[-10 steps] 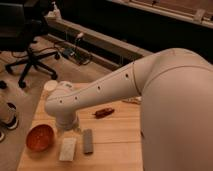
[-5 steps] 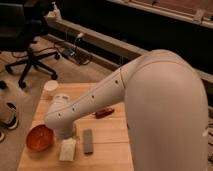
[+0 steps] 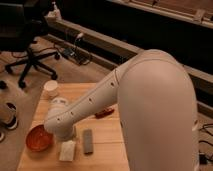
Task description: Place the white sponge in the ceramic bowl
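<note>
Gripper [image 3: 66, 138] hung low over table [image 3: 107, 147], just above sponge [image 3: 67, 151], beside bowl [image 3: 39, 138]. Jaws were spread wide and gripped nothing. Grey block [image 3: 88, 141] lay beside sponge.

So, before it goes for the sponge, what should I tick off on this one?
1. Sponge lying flat on the table, not lifted: ok.
2. Hand at the arm's tip, just above the sponge's far end: ok.
3. Hand open for the grasp: ok.
4. Hand lined up squarely over the sponge: cannot tell, the arm hides it.
5. Grey block beside the sponge, with a gap between them: ok.
6. Bowl upright, close beside the sponge, nothing seen inside: ok.
</note>
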`<action>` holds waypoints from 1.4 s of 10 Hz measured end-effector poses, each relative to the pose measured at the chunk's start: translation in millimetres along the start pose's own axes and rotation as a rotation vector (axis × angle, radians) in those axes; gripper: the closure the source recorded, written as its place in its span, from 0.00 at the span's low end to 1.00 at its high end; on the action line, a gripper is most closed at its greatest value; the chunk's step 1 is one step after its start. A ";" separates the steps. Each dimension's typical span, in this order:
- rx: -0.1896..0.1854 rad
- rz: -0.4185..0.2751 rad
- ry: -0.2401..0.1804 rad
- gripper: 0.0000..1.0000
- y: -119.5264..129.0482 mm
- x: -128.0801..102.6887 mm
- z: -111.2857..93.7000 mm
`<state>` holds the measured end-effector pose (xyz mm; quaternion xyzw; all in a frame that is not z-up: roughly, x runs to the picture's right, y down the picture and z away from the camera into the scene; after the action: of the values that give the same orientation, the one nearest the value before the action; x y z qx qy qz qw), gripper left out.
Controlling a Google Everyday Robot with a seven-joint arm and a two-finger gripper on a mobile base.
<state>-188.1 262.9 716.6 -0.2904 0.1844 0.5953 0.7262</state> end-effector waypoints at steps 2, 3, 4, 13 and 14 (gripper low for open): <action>0.000 0.000 0.000 0.35 0.3 0.0 -0.1; 0.000 0.001 0.003 0.35 0.4 0.1 1.2; 0.007 -0.005 0.013 0.35 1.3 2.5 5.4; 0.004 -0.027 0.012 0.35 5.5 -2.4 3.4; 0.002 -0.048 0.018 0.35 12.0 -5.3 1.7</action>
<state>-201.0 261.4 718.7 -0.2994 0.1841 0.5749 0.7389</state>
